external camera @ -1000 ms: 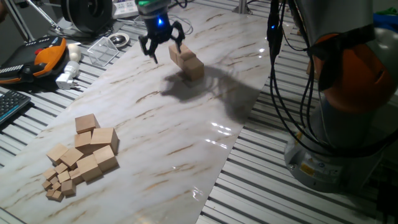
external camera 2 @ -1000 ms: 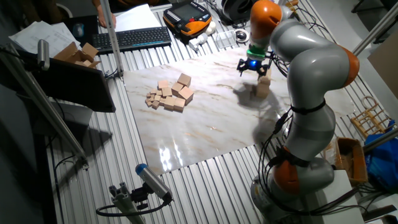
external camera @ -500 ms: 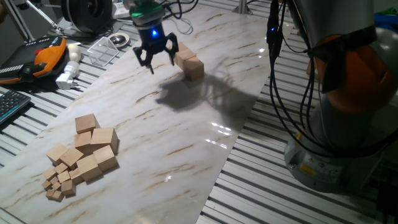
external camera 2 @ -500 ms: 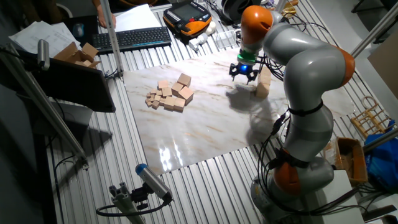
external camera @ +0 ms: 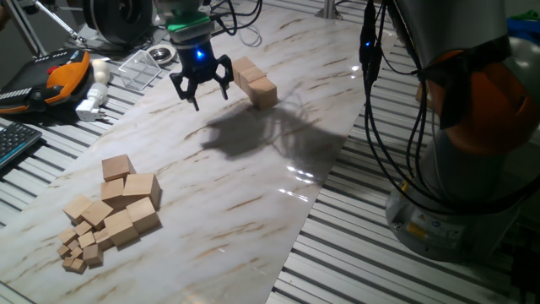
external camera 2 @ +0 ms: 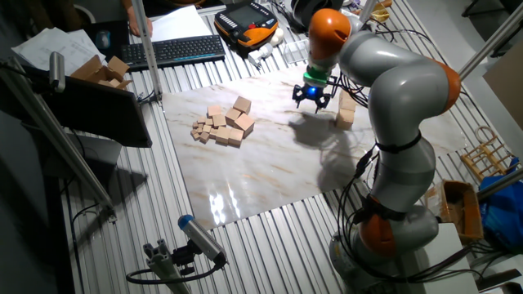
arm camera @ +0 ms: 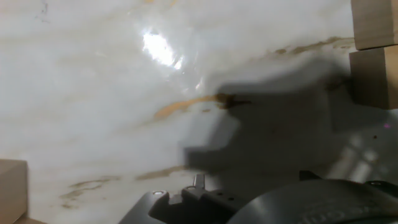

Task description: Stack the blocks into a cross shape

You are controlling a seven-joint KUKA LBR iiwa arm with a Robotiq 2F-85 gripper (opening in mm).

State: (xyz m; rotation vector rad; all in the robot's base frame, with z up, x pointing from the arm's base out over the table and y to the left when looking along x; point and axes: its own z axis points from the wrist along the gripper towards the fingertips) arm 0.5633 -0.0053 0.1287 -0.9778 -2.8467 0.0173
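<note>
A short line of tan blocks (external camera: 256, 82) lies on the marble board (external camera: 253, 186), touching one another; the other fixed view shows them as a small group (external camera 2: 346, 110). My gripper (external camera: 202, 95) hangs open and empty just left of them, a little above the board, also seen from the other side (external camera 2: 312, 103). In the hand view two of these blocks (arm camera: 375, 68) show at the right edge, and one more block (arm camera: 12, 186) at the bottom left. A loose pile of blocks (external camera: 126, 198) lies near the board's front left, also visible in the other fixed view (external camera 2: 229, 121).
Much tinier cubes (external camera: 80, 249) lie at the pile's front. An orange pendant (external camera: 59, 76), a clear plastic box (external camera: 139, 67) and a keyboard (external camera: 13, 143) sit past the board's left edge. The arm's base (external camera: 472, 169) and cables (external camera: 380, 110) stand on the right.
My gripper has moved left, away from the line of blocks and toward the pile, staying open. The blocks have not shifted.
</note>
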